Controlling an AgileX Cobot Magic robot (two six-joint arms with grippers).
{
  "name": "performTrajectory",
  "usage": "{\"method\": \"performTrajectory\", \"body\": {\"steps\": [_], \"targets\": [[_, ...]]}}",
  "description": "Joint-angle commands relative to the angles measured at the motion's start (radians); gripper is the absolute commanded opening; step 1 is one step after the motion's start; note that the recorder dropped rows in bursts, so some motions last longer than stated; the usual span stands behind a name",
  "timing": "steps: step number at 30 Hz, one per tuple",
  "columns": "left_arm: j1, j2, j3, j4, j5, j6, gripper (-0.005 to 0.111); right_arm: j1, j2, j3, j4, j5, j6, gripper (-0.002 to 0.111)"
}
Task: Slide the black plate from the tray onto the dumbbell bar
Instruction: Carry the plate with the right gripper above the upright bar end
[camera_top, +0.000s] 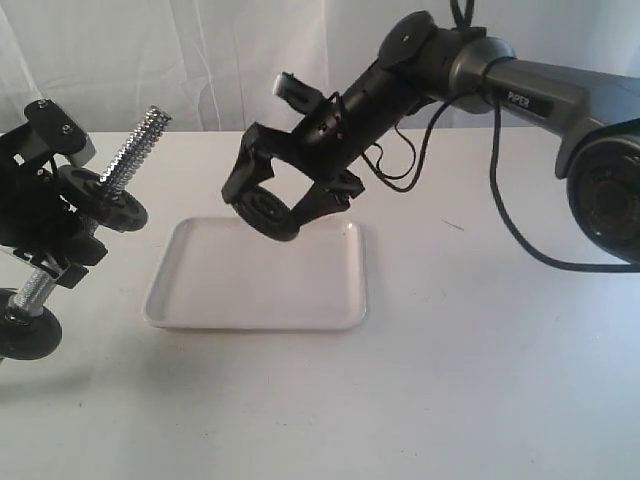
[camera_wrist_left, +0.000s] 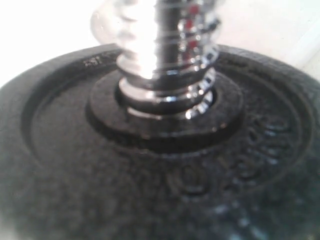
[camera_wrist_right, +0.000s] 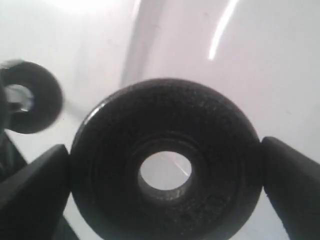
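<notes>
My right claw hung from its downward-slanted arm, clamped on the black plate above the tray; my left claw gripped the tilted dumbbell bar.

Black plate in mid-air over white tray, seemingly tilted, chrome dumbbell bar slanted at left

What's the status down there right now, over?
Right end effector shut on the black plate, above the tray. Left end effector grips the dumbbell bar, tilted. Another plate already on the bar; threaded tip bare.
</notes>
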Motion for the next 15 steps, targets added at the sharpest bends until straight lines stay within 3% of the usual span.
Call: {"method": "performTrajectory", "body": {"steps": [1, 7, 15], "targets": [[0.001, -0.058, -0.032, -0.075, -0.051, -0.003, 0.0, -0.052, -0.026, -0.012, 0.251, 0.001, -0.047, 0.0], [0.001, -0.058, -0.032, -0.071, -0.043, -0.003, 0.0, -0.083, -0.03, -0.012, 0.429, 0.001, -0.093, 0.0], [0.001, -0.058, -0.032, -0.071, -0.028, -0.002, 0.0, -0.083, -0.1, -0.012, 0.473, 0.001, -0.095, 0.0]]}}
